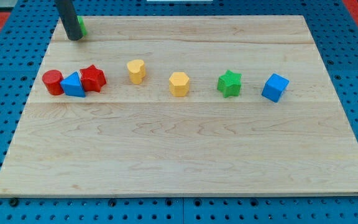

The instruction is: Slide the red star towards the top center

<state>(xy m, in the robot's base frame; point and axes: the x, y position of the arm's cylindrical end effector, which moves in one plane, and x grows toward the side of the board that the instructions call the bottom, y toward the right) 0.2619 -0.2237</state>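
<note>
Your red star [93,78] sits on the left part of the wooden board [185,155], in the upper half, at about nine o'clock from the board's middle. It touches a blue triangular block [73,85] on its nine o'clock side, and that block in turn touches a red cylinder [52,81] at its own nine o'clock, so the three form a tight row.

From the star, look toward three o'clock: you have a yellow heart-shaped block [136,71] near it, then a yellow hexagonal block [179,84], a green star [230,83] and a blue cube [275,87], each standing apart from its neighbours in a loose line across the board.

Your tool is a plain dark rod with nothing to open or close, and it holds nothing. My tip [74,38] rests near the board's top left corner, at about eleven o'clock from the red star and well apart from it. Just beside the rod, on its three o'clock side, you can see a sliver of a green block [81,26]; the rod hides most of it, so its shape cannot be told.
</note>
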